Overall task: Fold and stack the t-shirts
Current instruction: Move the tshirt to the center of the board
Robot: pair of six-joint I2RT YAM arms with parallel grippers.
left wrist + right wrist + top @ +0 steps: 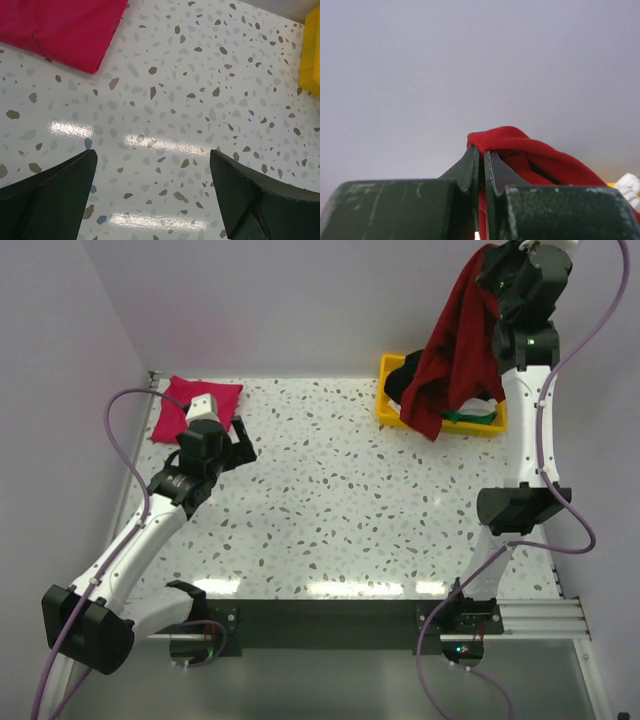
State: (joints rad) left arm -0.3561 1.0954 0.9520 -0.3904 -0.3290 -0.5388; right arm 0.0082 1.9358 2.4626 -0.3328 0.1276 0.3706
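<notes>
My right gripper [497,262] is shut on the dark red t-shirt [455,345] and holds it high over the yellow tray [386,390]; the cloth hangs down to the tray. In the right wrist view the jaws [482,152] pinch a fold of the red cloth [520,145]. A folded magenta-pink t-shirt [180,405] lies at the far left of the table, also in the left wrist view [60,27]. My left gripper [238,445] is open and empty above bare table just right of it [152,160]. Black, green and white cloth [470,417] lies in the tray.
The yellow tray stands at the back right; its edge shows in the left wrist view [310,55]. The speckled table [340,500] has walls at the back and left. Purple cables hang beside both arms.
</notes>
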